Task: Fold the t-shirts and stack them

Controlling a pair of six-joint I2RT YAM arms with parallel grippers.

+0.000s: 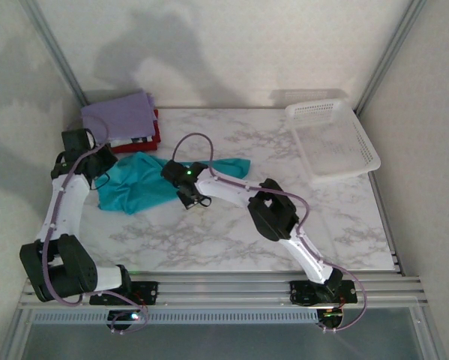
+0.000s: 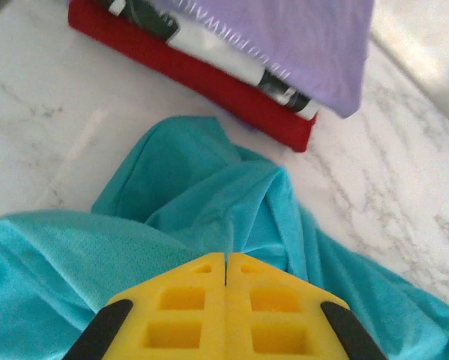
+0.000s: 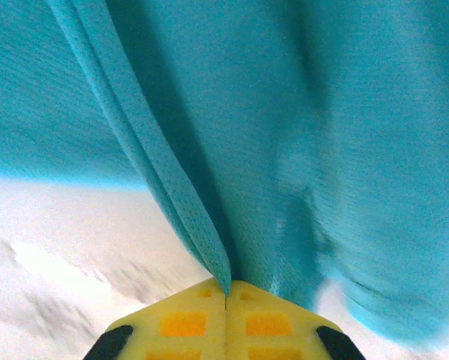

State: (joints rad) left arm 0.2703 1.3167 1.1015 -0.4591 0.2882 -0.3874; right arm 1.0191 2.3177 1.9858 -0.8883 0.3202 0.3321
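A teal t-shirt [image 1: 138, 184] lies crumpled on the marble table, left of centre. Behind it, at the back left corner, folded t-shirts are stacked: lavender [image 1: 119, 116] on top, a black-and-white patterned one [image 2: 231, 60] under it, and red [image 1: 145, 141] at the bottom. My left gripper [image 1: 104, 180] sits at the teal shirt's left edge. Its yellow fingertips [image 2: 225, 259] are pressed together where the bunched teal cloth [image 2: 209, 195] gathers. My right gripper [image 1: 188, 199] is at the shirt's right side, shut [image 3: 225, 289] on a fold of the teal mesh [image 3: 179, 195], which lies on the table.
A white perforated basket [image 1: 299, 112] stands at the back right. Bare marble table [image 1: 209, 232] spreads in front of the shirt and to the right. Metal frame posts and white walls close in the back and sides.
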